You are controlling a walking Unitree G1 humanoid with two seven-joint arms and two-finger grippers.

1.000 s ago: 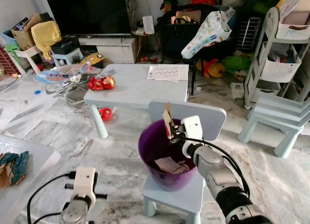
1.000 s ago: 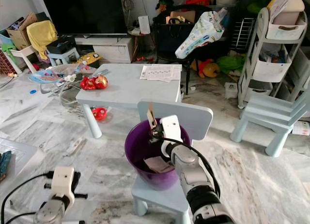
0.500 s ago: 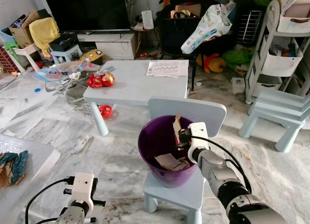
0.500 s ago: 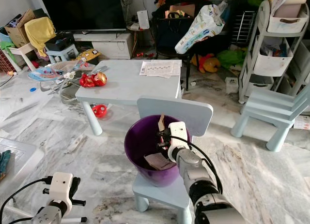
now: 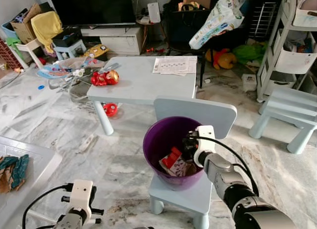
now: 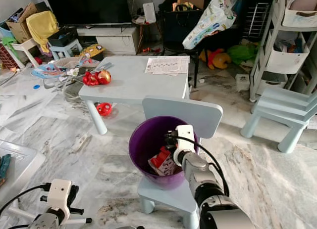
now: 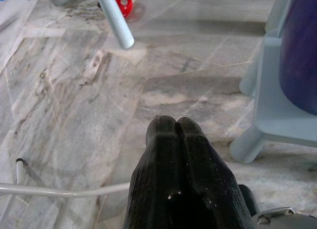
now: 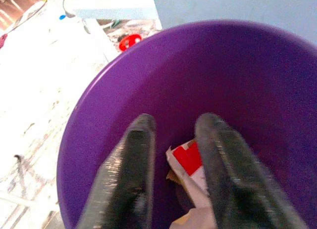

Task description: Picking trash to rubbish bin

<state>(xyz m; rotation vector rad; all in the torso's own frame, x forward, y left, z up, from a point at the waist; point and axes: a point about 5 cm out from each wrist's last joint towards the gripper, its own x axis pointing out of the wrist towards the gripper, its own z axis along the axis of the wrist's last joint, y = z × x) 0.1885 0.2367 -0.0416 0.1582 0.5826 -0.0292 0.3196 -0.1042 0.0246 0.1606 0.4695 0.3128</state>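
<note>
Red-white trash [image 5: 173,161] inside purple bin [image 5: 157,140]

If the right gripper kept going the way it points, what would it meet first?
Probably the inner wall of the purple bin; the open right gripper points across at it, though depth is unclear.

Red toys [image 5: 104,78] and papers [image 5: 174,65] (well apart) on the pale table [image 5: 143,88]

The right arm [image 5: 233,187] is silver metal with a black ribbed collar near the elbow and a white boxy wrist block; a black cable loops from that block back along the forearm. The right gripper [image 8: 173,155] has two long, matte black fingers [image 8: 133,174]. The left arm [image 5: 77,209] carries the same white block (small black knobs at its sides) and black cable. The left gripper [image 7: 176,135] is black and finely textured.
</note>
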